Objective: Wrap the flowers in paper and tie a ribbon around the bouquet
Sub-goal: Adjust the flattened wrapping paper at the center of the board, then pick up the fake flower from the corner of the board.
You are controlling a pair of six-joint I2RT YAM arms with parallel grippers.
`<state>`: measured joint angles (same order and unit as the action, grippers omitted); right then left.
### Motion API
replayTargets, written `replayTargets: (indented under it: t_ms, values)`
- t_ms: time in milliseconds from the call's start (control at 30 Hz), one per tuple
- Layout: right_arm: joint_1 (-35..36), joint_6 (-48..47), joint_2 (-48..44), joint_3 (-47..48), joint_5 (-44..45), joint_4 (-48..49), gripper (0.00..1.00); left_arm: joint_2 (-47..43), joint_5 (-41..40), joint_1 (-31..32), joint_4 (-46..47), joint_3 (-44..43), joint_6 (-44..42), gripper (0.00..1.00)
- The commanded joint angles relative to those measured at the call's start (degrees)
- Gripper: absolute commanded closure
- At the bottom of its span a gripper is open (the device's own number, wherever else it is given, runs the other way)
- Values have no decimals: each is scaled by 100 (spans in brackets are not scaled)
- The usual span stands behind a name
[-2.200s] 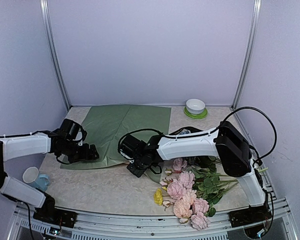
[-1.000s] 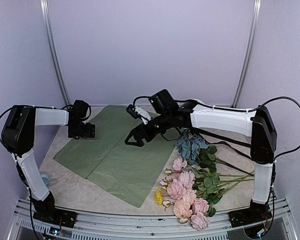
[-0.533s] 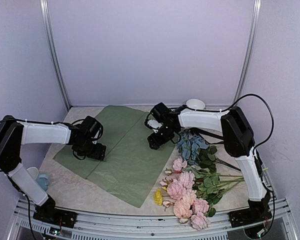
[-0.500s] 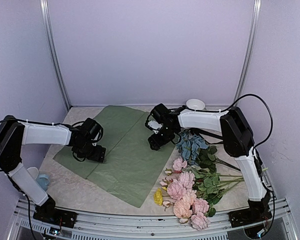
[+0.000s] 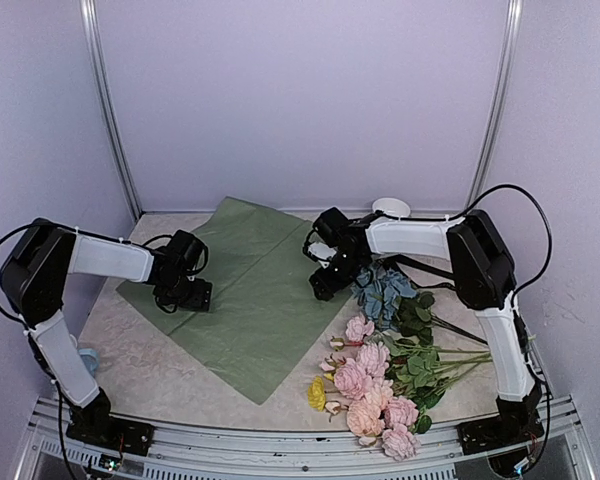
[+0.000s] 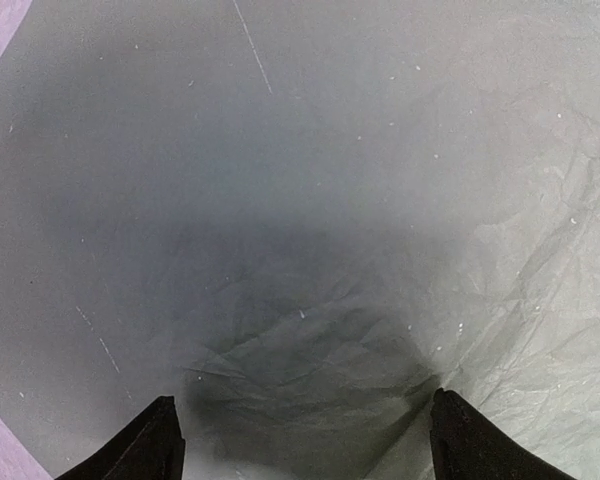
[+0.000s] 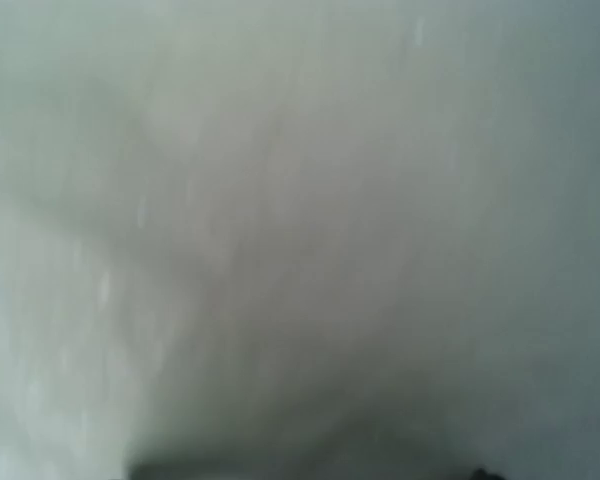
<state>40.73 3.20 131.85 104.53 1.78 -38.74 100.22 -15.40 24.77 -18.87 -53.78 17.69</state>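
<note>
Both grippers down on the sage-green paper [image 5: 252,310], with the flowers [image 5: 378,385] lying beside it.
The sheet lies flat as a diamond at the table's middle. The left gripper [image 5: 185,296] presses on its 9 o'clock side, fingertips [image 6: 162,442] spread apart with puckered paper between them. The right gripper [image 5: 326,284] sits at the sheet's 3 o'clock edge, just beside the blue hydrangea [image 5: 383,291]; its jaws stand part open, though the wrist view is blurred. The pink roses [image 5: 365,378] lie at 4 o'clock, off the paper.
</note>
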Motion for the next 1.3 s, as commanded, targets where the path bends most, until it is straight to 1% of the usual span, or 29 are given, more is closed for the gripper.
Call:
replayTargets:
  t_ms: [0, 67, 167, 233, 300, 367, 433, 467, 500, 567, 633, 667, 700, 733, 833, 867, 933, 1033, 1100, 1200, 1233, 1267]
  values:
    - [-81, -455, -603, -83, -1049, -59, 28, 244, -252, -144, -119, 21, -325, 17]
    - [-90, -625, -1063, -51, -1429, 63, 28, 21, -237, -42, -18, 81, -373, 13]
    - [-143, -748, -1846, 43, -1542, 12, 27, -547, -331, 160, 148, 150, -422, 2]
    - [-269, -694, -2451, -6, -1458, -200, 25, -910, -529, 272, 136, 93, -505, 1]
    - [-438, -532, -2903, -211, -1114, -721, 22, -1251, -766, 368, 18, -60, -540, 1]
    - [-614, -306, -3286, -623, -421, -1378, 22, -1607, -1057, 482, -125, -224, -537, 1]
    - [-775, -235, -3729, -1314, 79, -1927, 19, -2054, -1336, 648, -105, -310, -590, 1]
    - [-842, -318, -3960, -1750, 136, -2095, 15, -2306, -1432, 742, 8, -290, -637, 1]
    - [-892, -541, -4222, -2306, 114, -2179, 11, -2599, -1505, 854, 199, -215, -705, 1]
    - [-947, -890, -4672, -3021, 300, -2066, 7, -3223, -1498, 988, 865, 110, -795, 1]
    - [-1030, -1190, -5042, -3480, 475, -1802, 6, -3905, -1727, 998, 1770, 648, -517, 1]
    - [-1080, -1267, -5178, -3671, 502, -1731, 5, -4257, -1941, 987, 2193, 983, -424, 1]
    - [-1141, -1304, -5265, -3819, 540, -1696, 4, -4570, -1971, 993, 2568, 1390, -326, 1]
    - [-1205, -1358, -5322, -3971, 626, -1659, 4, -4904, -1884, 984, 2854, 1668, -206, 1]
    - [-1457, -1786, -5329, -4600, 758, -1559, 4, -5704, -911, 951, 3627, 2369, -412, 1]
    - [-1492, -1935, -5324, -4842, 886, -1466, 4, -5866, -754, 956, 3740, 2465, -405, 1]
    - [-1511, -2033, -5239, -5120, 1142, -1343, 4, -5843, -652, 965, 3556, 2429, -321, 1]
    - [-1627, -2112, -5077, -5141, 1054, -1280, 9, -5477, -553, 960, 2976, 2096, -301, 1]
    - [-1710, -2211, -4884, -5243, 963, -1219, 16, -5233, -436, 966, 2758, 1913, -335, 1]
    - [-1735, -2152, -4471, -5266, 1144, -1145, 39, -5049, -411, 979, 2662, 1804, -339, 1]
    - [-1761, -2153, -4347, -5229, 1208, -1116, 43, -5040, -404, 977, 2680, 1808, -340, 1]
    - [-1794, -2157, -4220, -5182, 1239, -1093, 45, -5044, -382, 989, 2697, 1816, -351, 1]
